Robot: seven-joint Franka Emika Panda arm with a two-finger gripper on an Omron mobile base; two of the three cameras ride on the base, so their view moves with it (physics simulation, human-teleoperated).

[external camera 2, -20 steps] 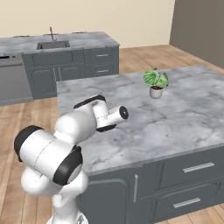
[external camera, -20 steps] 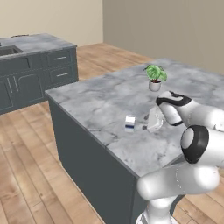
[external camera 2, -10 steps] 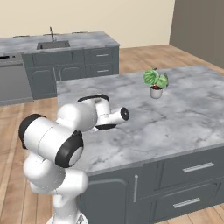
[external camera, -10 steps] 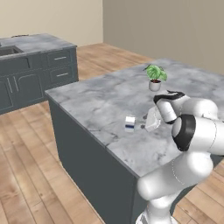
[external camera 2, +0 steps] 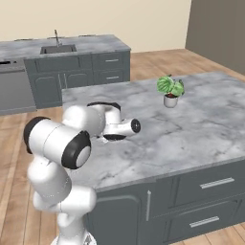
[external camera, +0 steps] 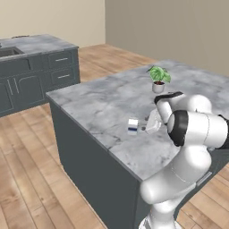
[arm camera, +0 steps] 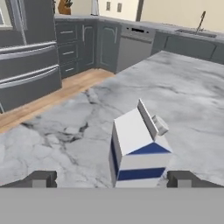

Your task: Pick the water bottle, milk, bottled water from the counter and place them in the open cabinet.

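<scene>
The milk (arm camera: 138, 148), a small white carton with a blue band, stands upright on the marble counter (arm camera: 188, 87). In the hand view it sits between my two fingertips (arm camera: 41, 178), nearer the right one, with a gap on both sides. My gripper (arm camera: 113, 179) is open and above the level of the carton's base. From the left base view the milk (external camera: 133, 126) is near the counter's (external camera: 98, 103) front edge, with the gripper (external camera: 146, 127) just to its right. The water bottle, the bottled water and the open cabinet are out of view.
A small potted plant (external camera: 158, 78) (external camera 2: 170, 89) stands farther back on the island. A second grey counter with a sink (external camera 2: 57, 48) lines the far wall across the wooden floor. A steel fridge (arm camera: 26, 65) and a dishwasher (arm camera: 135, 43) show beyond the island.
The hand has crept a little left toward the milk while the elbow swung round. The jaws have stayed wide open and the carton has not moved.
</scene>
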